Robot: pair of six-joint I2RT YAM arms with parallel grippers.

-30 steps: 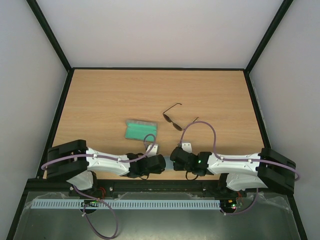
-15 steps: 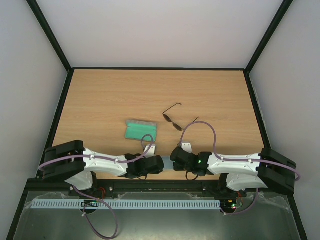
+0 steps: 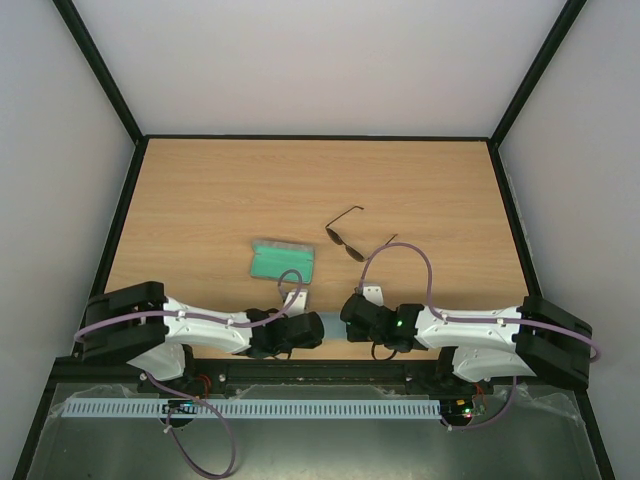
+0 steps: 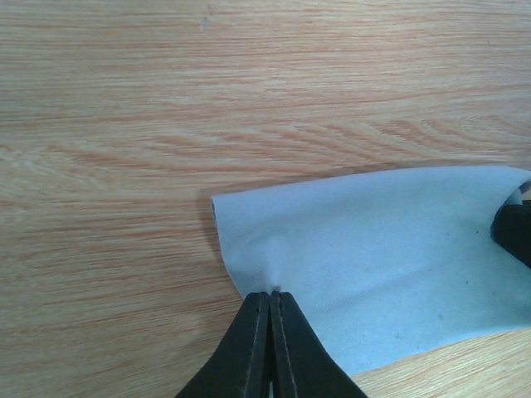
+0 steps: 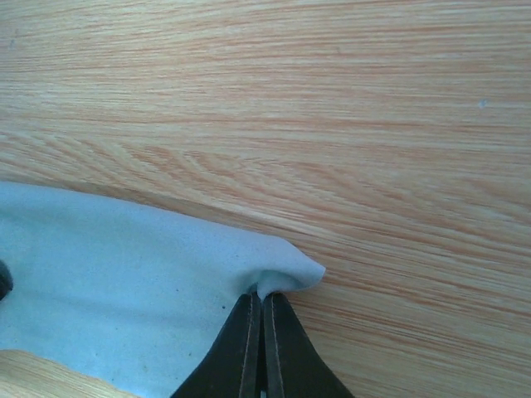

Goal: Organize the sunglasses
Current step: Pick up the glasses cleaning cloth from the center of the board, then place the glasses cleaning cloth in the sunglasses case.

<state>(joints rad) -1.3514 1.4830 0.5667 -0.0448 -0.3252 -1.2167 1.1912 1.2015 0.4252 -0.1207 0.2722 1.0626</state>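
The sunglasses (image 3: 346,240), a thin dark wire frame with dark lenses, lie open on the wooden table, beyond both grippers. The grey case with green lining (image 3: 282,261) lies open to their left. My left gripper (image 4: 271,293) is shut on the near edge of the light blue cloth (image 4: 373,257), close to its left corner. My right gripper (image 5: 259,297) is shut on the cloth's (image 5: 116,274) right corner, which puckers up at the fingertips. In the top view both grippers sit tip to tip near the table's front edge, left (image 3: 318,328) and right (image 3: 345,310).
The table (image 3: 220,190) is walled by a dark frame with white panels at the back and sides. A white slotted cable duct (image 3: 250,408) runs along the front, below the arm bases. The right gripper's dark tip (image 4: 516,236) shows at the edge of the left wrist view.
My left gripper has drawn a little to the left and toward the front edge, still shut on the cloth. The right arm, sunglasses and case have not moved.
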